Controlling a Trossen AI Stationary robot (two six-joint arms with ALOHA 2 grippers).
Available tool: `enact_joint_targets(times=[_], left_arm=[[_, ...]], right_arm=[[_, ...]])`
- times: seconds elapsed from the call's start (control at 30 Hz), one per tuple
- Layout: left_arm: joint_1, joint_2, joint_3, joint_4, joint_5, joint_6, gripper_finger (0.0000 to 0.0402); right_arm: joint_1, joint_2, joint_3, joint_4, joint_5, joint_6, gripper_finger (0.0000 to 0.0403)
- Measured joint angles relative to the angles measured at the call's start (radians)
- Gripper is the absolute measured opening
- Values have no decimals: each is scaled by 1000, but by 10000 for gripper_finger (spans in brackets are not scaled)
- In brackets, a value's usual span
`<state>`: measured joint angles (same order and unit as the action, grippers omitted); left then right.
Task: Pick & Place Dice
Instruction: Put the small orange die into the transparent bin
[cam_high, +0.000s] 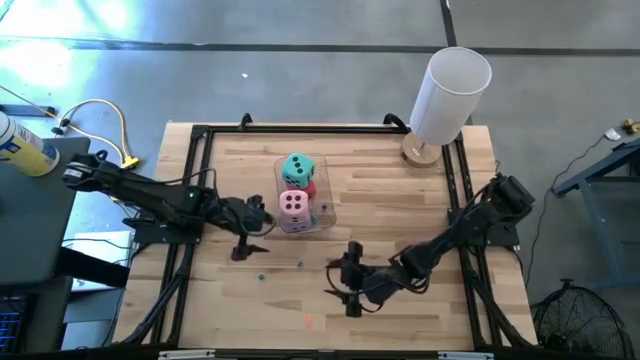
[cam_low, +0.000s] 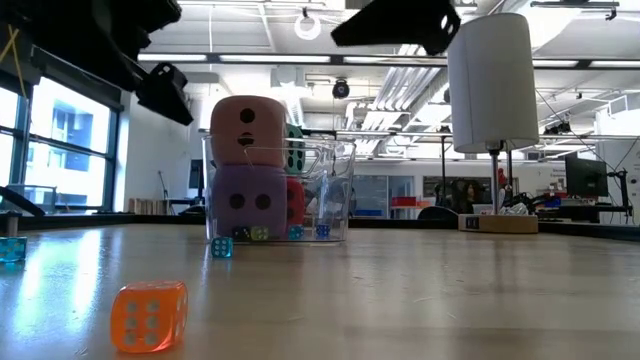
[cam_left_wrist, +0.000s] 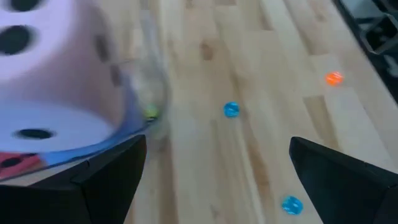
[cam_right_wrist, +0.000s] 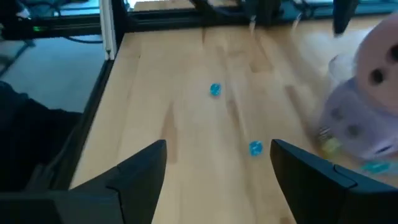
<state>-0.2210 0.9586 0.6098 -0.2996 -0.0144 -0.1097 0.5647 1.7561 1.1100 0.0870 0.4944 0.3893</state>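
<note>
With dice (cam_high: 294, 203) stacked in tub (cam_high: 322, 222) | L claw (cam_high: 262, 217) beside, open | R claw (cam_high: 347, 283) open, apart

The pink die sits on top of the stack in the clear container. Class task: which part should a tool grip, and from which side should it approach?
Grip the pink die on two opposite flat side faces, coming straight down from above. It rests on the purple die, rising above the clear container's rim, so its upper sides look free while the walls would likely block a sideways approach.

Dark left arm reaching in from frame left, left gripper (cam_high: 262, 225) at centre-left, fingers spread wide. Dark right arm folded lower right, right gripper (cam_high: 340, 279) fingers parted.
</note>
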Motion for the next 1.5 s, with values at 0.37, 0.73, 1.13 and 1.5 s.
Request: enact_joint_targets(times=[0.37, 0.73, 1.13, 1.5], left_arm=[[-251, 4, 0, -14, -170, -81, 386], [-477, 5, 0, -6, -225, -176, 386], [-552, 5, 0, 13, -253, -203, 386], [-557, 5, 0, 16, -252, -206, 386]], right_arm=[[2, 209, -1, 226, -59, 14, 279], [49, 311, 1, 467, -81, 29, 279], [84, 443, 171, 414, -10, -73, 279], [91, 443, 235, 197, -23, 130, 235]])
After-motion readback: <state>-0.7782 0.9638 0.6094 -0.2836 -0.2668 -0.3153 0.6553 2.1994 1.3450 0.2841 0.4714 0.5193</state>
